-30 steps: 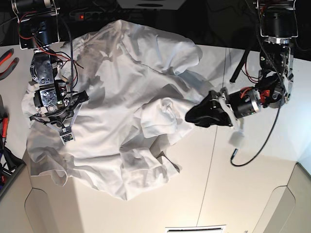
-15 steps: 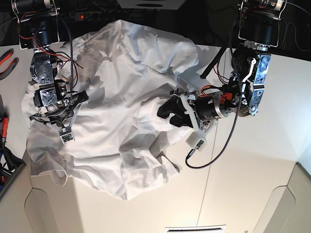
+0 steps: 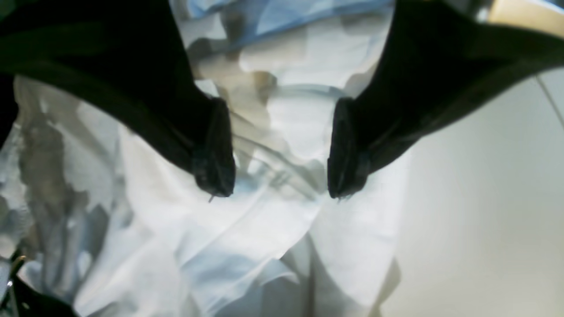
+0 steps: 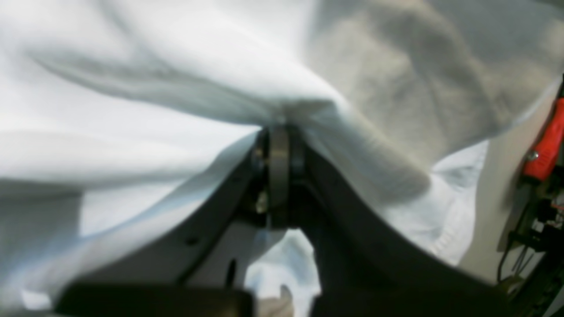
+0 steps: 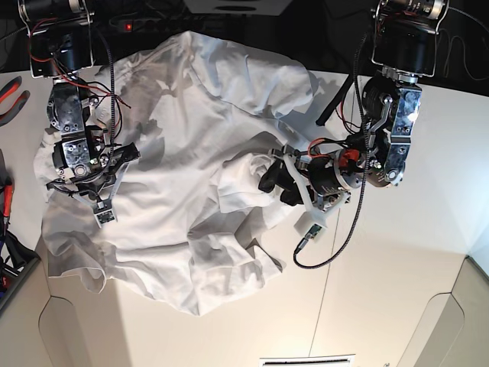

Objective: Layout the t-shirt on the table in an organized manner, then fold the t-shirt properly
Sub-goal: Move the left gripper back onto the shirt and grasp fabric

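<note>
Since half a second ago, the left end effector (image 5: 273,182) has shifted slightly toward 3 o'clock, sitting at the raised fold near the middle of the large, wrinkled white cotton t-shirt (image 5: 176,160). Its black fingers (image 3: 213,154) stand wide apart over the bunched cloth, gripping nothing. At 9 o'clock in the base view, the right end effector (image 5: 92,183) has not moved; the wrist view shows its jaws pinched closed on a ridge of the fabric (image 4: 282,132). The shirt lies crumpled across the 12 to 8 o'clock part of the matte white tabletop (image 5: 382,290), whose thin dark seam (image 5: 330,267) runs bare at 5 o'clock.
</note>
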